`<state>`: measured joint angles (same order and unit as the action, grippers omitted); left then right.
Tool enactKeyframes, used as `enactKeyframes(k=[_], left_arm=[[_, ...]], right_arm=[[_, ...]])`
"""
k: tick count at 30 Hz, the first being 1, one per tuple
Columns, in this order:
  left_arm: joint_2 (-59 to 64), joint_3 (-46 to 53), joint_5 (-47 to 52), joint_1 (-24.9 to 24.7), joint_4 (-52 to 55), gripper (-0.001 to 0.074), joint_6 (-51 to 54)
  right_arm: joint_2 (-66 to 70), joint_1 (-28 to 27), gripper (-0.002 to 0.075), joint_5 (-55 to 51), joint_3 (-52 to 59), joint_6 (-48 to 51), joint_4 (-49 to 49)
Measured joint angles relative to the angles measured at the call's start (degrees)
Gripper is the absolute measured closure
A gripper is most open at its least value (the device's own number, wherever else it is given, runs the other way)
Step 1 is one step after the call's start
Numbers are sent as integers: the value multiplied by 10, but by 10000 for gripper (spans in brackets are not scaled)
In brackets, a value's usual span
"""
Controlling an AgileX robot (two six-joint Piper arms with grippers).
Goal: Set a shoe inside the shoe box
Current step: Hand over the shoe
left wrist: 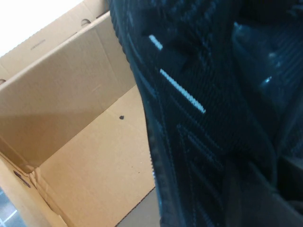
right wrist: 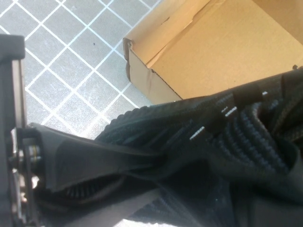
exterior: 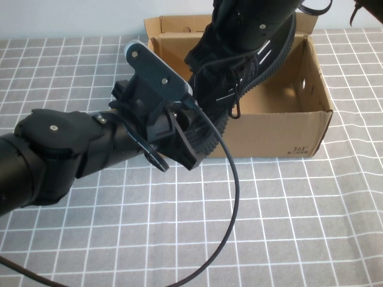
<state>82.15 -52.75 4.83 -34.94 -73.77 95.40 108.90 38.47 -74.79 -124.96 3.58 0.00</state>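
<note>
The black knit shoe [exterior: 215, 84] hangs tilted over the front left corner of the brown shoe box [exterior: 275, 131], heel end low outside the wall and toe end high over the box's inside. My left gripper [exterior: 188, 149] reaches in from the left and is shut on the shoe's low heel end. In the left wrist view the shoe [left wrist: 189, 94] fills the frame above the box floor [left wrist: 94, 156]. My right gripper [exterior: 248, 36] comes down from the far side and is shut on the shoe's upper end. In the right wrist view its finger [right wrist: 94, 156] lies along the shoe [right wrist: 246, 123].
The box's lid flap [exterior: 179, 24] stands up at the far side. A black cable [exterior: 230, 197] loops from the left wrist over the grey checked cloth [exterior: 299, 227] in front of the box. A dark object [exterior: 359, 9] shows at the far right edge.
</note>
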Motion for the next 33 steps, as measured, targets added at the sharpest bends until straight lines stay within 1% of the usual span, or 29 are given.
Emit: enactKeyframes(k=[7,9,13,15,19,26,29,33], left_arm=[[0,0,-4,0,0,654,4],[2,0,-6,0,0,654,6],[14,2,-12,0,1,693,10],[16,5,-13,0,3,703,14],[16,5,-11,0,5,706,20],[16,5,-11,0,6,707,42],[16,-4,-5,0,6,707,45],[16,-32,11,0,8,708,45]], right_arm=[[0,0,711,0,0,0,5],[0,-1,680,0,0,0,13],[-2,0,566,14,-3,0,33],[-2,0,527,18,-4,0,34],[-2,0,500,20,-4,0,26],[-26,0,506,21,-4,0,-14],[-49,0,548,21,-4,-2,-33],[-84,0,639,21,-4,-13,-56]])
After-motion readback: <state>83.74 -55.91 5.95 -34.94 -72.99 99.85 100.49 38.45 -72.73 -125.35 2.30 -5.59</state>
